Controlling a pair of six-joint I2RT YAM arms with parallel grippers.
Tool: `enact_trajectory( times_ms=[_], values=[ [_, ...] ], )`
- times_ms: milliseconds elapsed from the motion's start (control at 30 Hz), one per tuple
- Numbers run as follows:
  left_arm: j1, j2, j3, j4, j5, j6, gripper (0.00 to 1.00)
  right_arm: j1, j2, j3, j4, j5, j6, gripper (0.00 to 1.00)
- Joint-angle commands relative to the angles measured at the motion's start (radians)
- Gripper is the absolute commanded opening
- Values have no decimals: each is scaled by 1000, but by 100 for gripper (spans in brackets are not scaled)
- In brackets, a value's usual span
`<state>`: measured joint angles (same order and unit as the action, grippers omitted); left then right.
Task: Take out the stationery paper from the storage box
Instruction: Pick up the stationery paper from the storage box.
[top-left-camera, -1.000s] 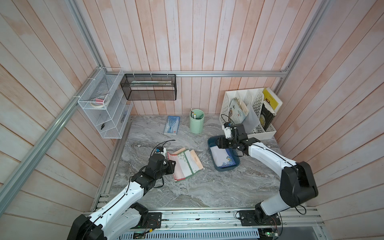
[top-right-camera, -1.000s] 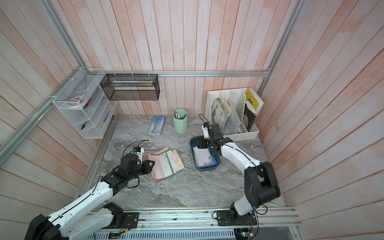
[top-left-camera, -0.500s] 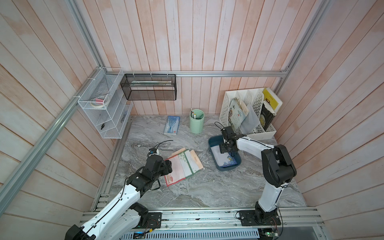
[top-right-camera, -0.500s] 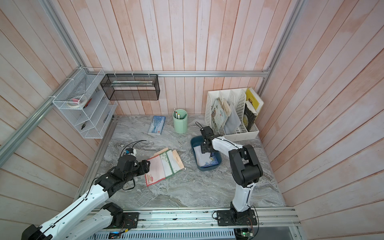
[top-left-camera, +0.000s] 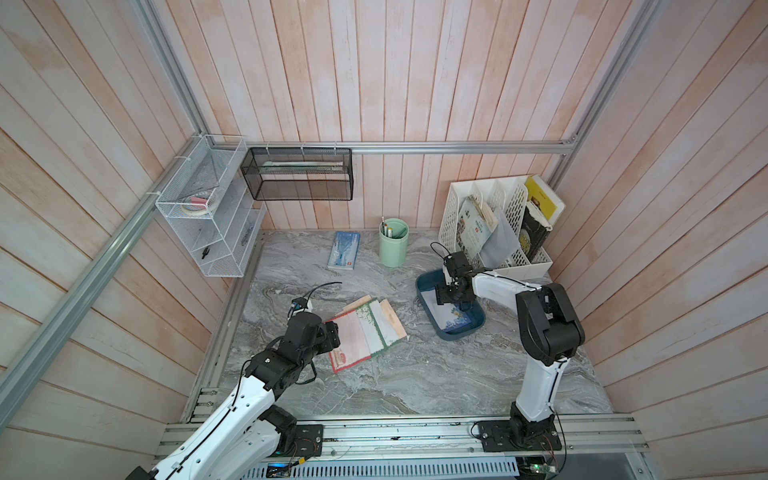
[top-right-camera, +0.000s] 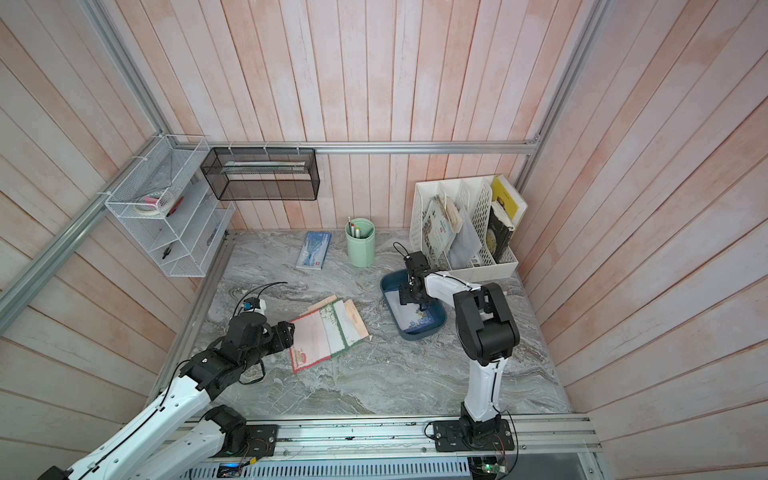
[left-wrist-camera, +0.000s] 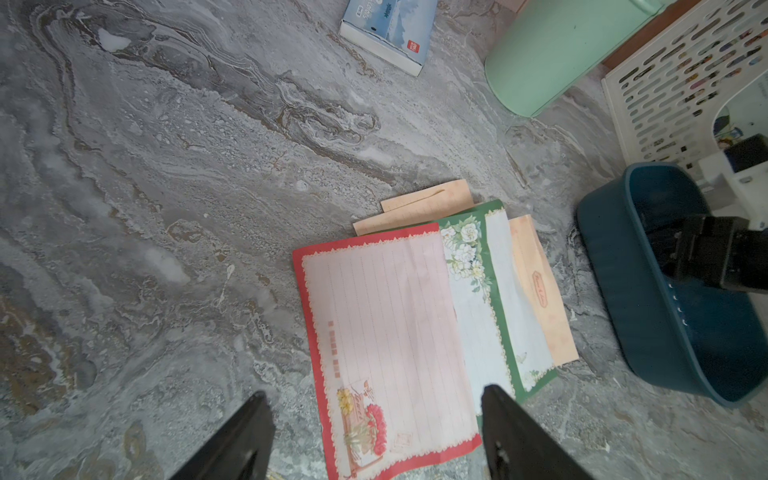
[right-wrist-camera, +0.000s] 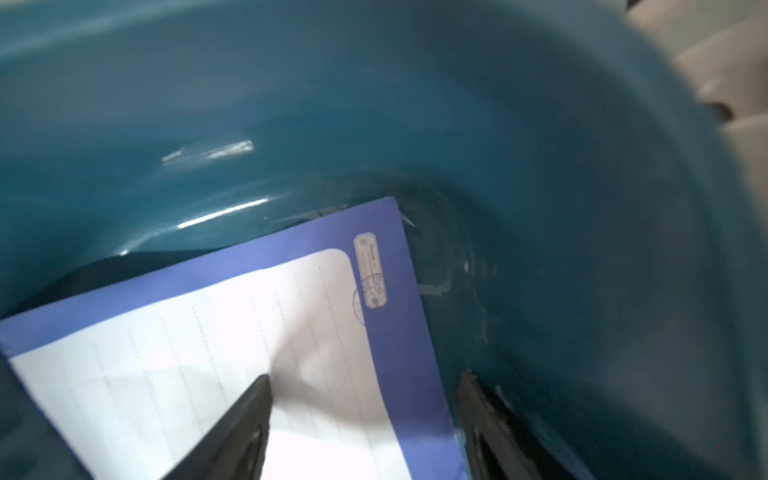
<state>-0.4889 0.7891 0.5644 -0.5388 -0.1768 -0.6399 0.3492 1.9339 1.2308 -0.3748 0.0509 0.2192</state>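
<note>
Down in the box (right-wrist-camera: 540, 166), the right gripper (right-wrist-camera: 365, 374) has dropped, open, over a blue paper (right-wrist-camera: 232, 332) still inside. Over the pile (left-wrist-camera: 395, 299) outside, the left gripper (left-wrist-camera: 374, 392) has let go, open. One more to grab.

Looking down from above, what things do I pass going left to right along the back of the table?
white wire shelf → blue-and-white packet → green pen cup → white file organiser

White links (top-left-camera: 498, 286), black joints (top-left-camera: 548, 328), thin cables (top-left-camera: 324, 285)
</note>
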Motion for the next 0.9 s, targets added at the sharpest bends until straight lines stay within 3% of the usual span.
enact_trajectory(
  times_ms=[0,267,467,500,633,867],
  values=[
    [5,-7,12,-4,-12,-6,82,-23,65,-61,-48,-80,25,63],
    [5,-6,5,3,-9,-3,82,-31,74,-62,-59,-101,16,33],
    [4,-7,0,3,-8,-3,82,-31,74,-51,-85,-76,7,25],
    [5,-7,2,4,-8,-4,82,-31,74,-45,-96,-61,6,30],
    [4,-7,-3,13,-2,-6,82,-16,37,-55,-84,-13,-1,75],
    [4,4,-5,29,11,-10,82,11,64,-16,-126,-45,-35,77]
  ],
)
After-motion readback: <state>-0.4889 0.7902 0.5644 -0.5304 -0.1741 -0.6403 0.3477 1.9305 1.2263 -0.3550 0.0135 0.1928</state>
